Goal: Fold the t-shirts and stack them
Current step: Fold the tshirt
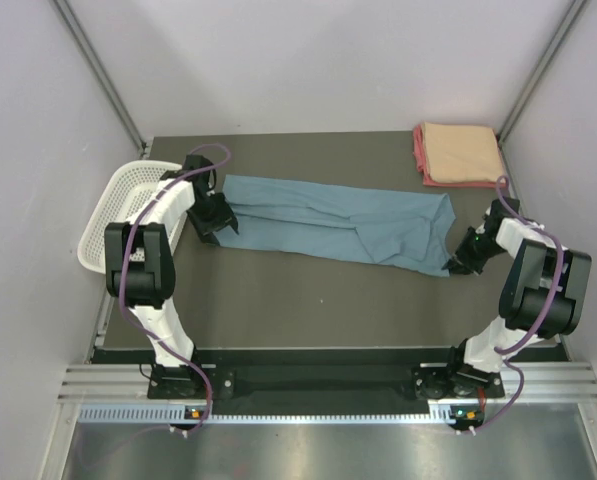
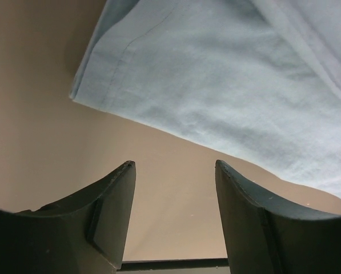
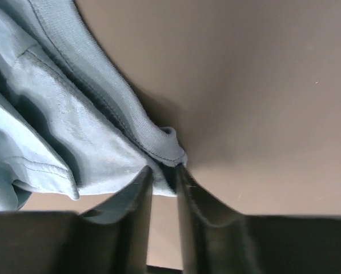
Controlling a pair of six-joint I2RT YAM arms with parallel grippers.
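Note:
The dusty blue-grey t-shirt [image 1: 328, 222] lies spread and rumpled across the middle of the table. My left gripper [image 1: 218, 225] is open just off its left edge, its fingers [image 2: 110, 200] empty over bare table, the shirt hem [image 2: 216, 85] ahead of them. My right gripper [image 1: 458, 266] is shut on the shirt's near right corner [image 3: 159, 145]. A peach/tan folded t-shirt [image 1: 462, 152] lies on a pink-red one [image 1: 419, 152] at the far right corner.
A white mesh basket [image 1: 118, 210] stands at the table's left edge beside my left arm. Grey walls close in the table on the left, right and back.

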